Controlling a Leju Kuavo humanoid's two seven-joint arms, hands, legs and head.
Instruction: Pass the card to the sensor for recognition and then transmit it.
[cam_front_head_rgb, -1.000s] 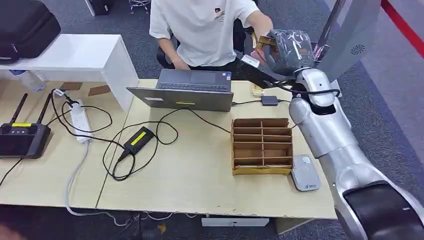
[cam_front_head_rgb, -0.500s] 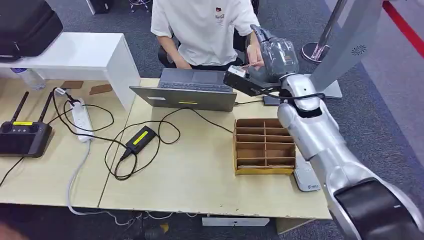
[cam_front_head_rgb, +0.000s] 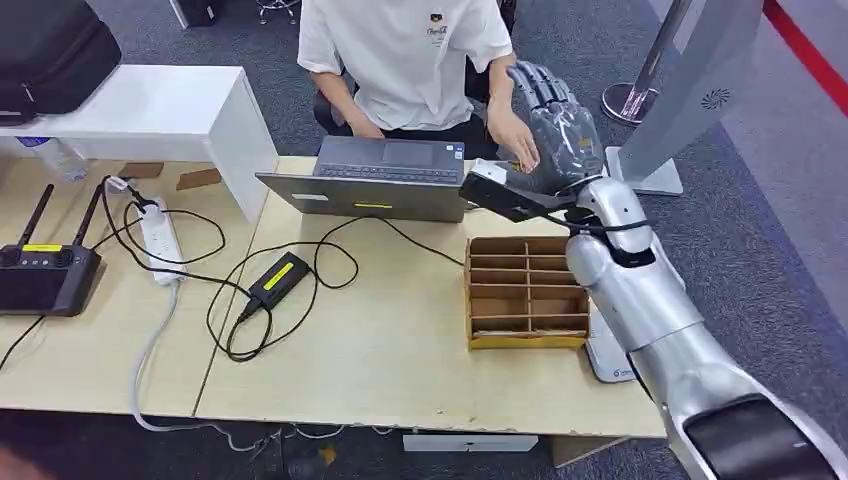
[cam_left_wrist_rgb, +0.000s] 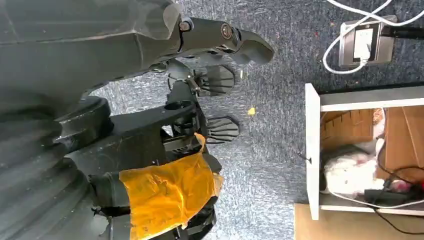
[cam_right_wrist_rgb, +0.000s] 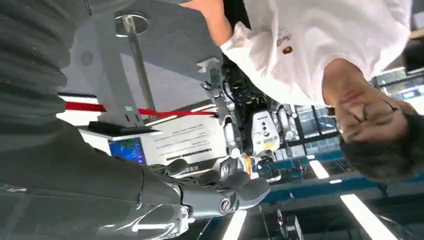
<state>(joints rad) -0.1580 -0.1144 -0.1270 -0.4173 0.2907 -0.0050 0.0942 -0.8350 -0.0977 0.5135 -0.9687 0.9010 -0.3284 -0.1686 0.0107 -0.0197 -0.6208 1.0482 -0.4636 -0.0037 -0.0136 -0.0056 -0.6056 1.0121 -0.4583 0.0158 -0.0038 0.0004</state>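
Note:
My right hand (cam_front_head_rgb: 553, 118) is raised over the back right of the table (cam_front_head_rgb: 400, 350), just in front of a seated person (cam_front_head_rgb: 410, 50). Its fingers stand apart and point up, and nothing lies in it; in the right wrist view the thumb and fingers (cam_right_wrist_rgb: 235, 192) are bare too. The person's hand (cam_front_head_rgb: 517, 148) hangs close beside it. I cannot make out the card. The grey card sensor (cam_front_head_rgb: 606, 362) lies at the table's right edge, partly hidden by my right arm. My left hand (cam_left_wrist_rgb: 210, 85) hangs over the carpet, fingers apart and holding nothing.
A cardboard divider box (cam_front_head_rgb: 525, 292) stands left of the sensor. An open laptop (cam_front_head_rgb: 375, 185), its black power brick (cam_front_head_rgb: 277, 280) with looped cables, a power strip (cam_front_head_rgb: 160, 240) and a black controller (cam_front_head_rgb: 45, 275) lie to the left. A grey panel on a stand (cam_front_head_rgb: 690, 80) rises at right.
My right hand held a tan card up to the person a second ago; now its fingers are spread and bare. It has dropped a little, and the person's hand has drawn down beside it.

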